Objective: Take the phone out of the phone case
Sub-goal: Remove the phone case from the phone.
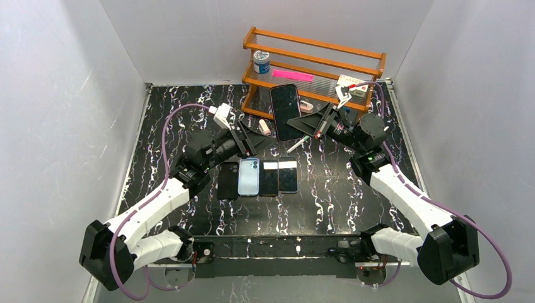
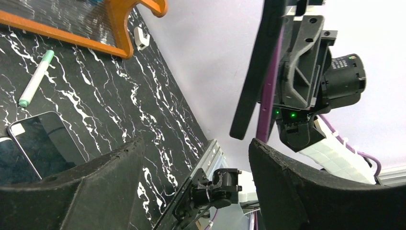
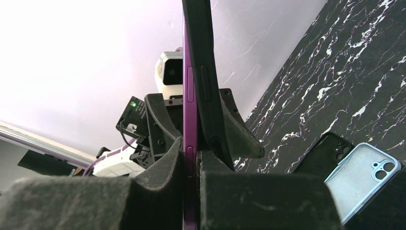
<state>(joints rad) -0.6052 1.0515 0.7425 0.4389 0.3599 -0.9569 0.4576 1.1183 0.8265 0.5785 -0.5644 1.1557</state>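
Observation:
My right gripper point(image 1: 310, 126) is shut on a purple phone and holds it upright above the table, screen side toward the top camera point(image 1: 285, 110). In the right wrist view the black case point(image 3: 205, 72) leans away from the phone at its near end. The left wrist view shows the phone point(image 2: 253, 72) and the case point(image 2: 265, 103) edge-on. My left gripper point(image 1: 251, 140) is open, and its fingers point(image 3: 238, 134) are short of the phone and case. In its own view the left gripper point(image 2: 196, 165) holds nothing.
A black case point(image 1: 228, 180), a light blue case point(image 1: 248, 176) and two phones point(image 1: 279, 177) lie in a row mid-table. A pen point(image 1: 298, 144) lies beyond them. A wooden rack point(image 1: 313, 69) with a jar point(image 1: 261, 61) stands at the back.

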